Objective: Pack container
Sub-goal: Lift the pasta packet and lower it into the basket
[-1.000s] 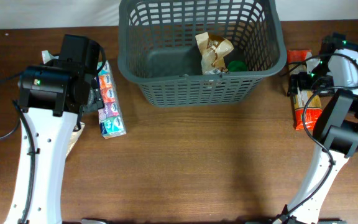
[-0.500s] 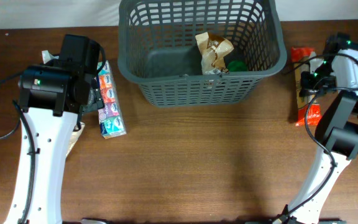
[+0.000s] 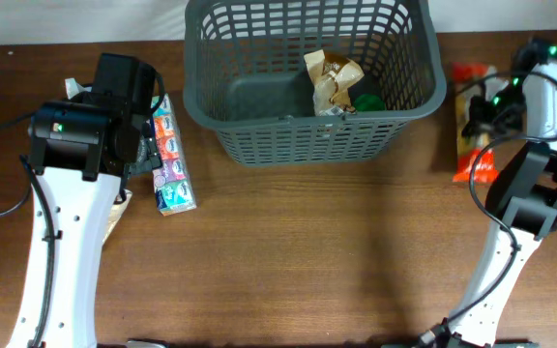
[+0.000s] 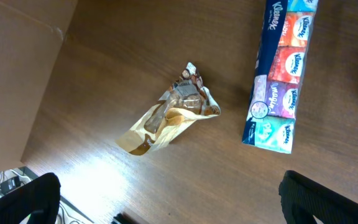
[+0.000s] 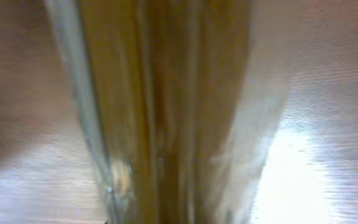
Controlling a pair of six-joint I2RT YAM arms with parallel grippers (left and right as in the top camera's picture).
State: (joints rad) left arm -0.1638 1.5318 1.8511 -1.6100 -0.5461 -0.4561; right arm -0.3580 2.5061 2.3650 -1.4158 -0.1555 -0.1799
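The right gripper [image 3: 480, 114] sits on the long orange-and-clear plastic packet [image 3: 470, 155]; it is clenched. A weak hold may drop the packet outside the dark grey plastic basket [image 3: 259, 121]. The left gripper [image 4: 173, 205] is released.

Both arms reach forward, well apart.
The left gripper [image 4: 166, 193] gapes wide; the right gripper [image 3: 481, 114] points down.

The overhead camera faces straight down on the table [image 3: 288, 271], far enough off to take in the container [image 3: 312, 118] at the top edge and both arms. The left wrist camera looks down from moderate height and shares the tissue pack [image 4: 278, 68] [image 3: 169, 155] with the overhead view. The right wrist camera sits very close to a clear packet [image 5: 166, 112], so its picture is blurred.
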